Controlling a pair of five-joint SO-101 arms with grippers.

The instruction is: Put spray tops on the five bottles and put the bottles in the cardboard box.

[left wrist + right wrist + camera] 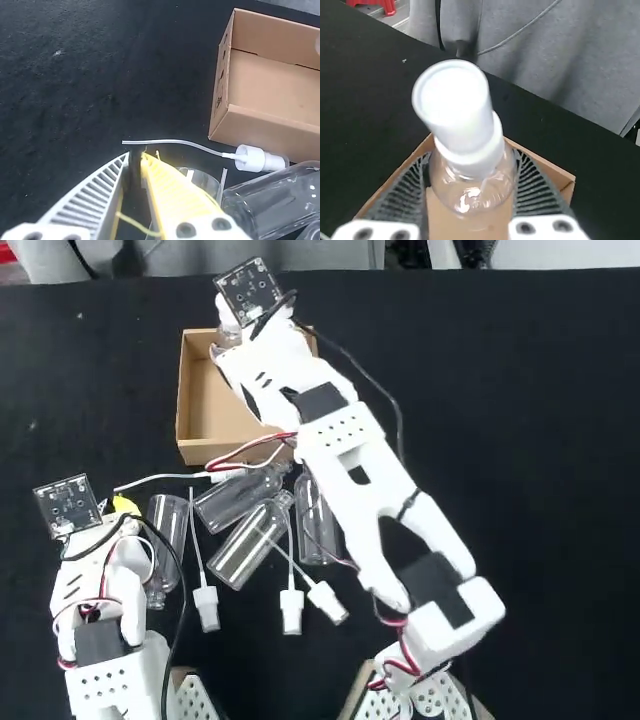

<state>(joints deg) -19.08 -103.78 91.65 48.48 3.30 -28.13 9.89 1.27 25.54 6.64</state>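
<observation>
My right gripper [232,348] is over the far corner of the cardboard box [195,410], shut on a clear bottle [470,190] fitted with a white spray top [455,107]. The bottle stands upright between the black fingers [405,192] above the box floor [432,210]. Several clear bottles without tops lie in front of the box, among them one [250,538] in the middle and one [167,540] beside my left gripper [125,508]. The left gripper [135,162] is shut and holds nothing, just above the black table.
Three loose spray tops [207,605] [291,610] [327,602] with thin tubes lie near the front edge. Another spray top [255,159] lies by the box wall [270,100]. The right arm spans the table's middle. Black cloth stretches to the left and right.
</observation>
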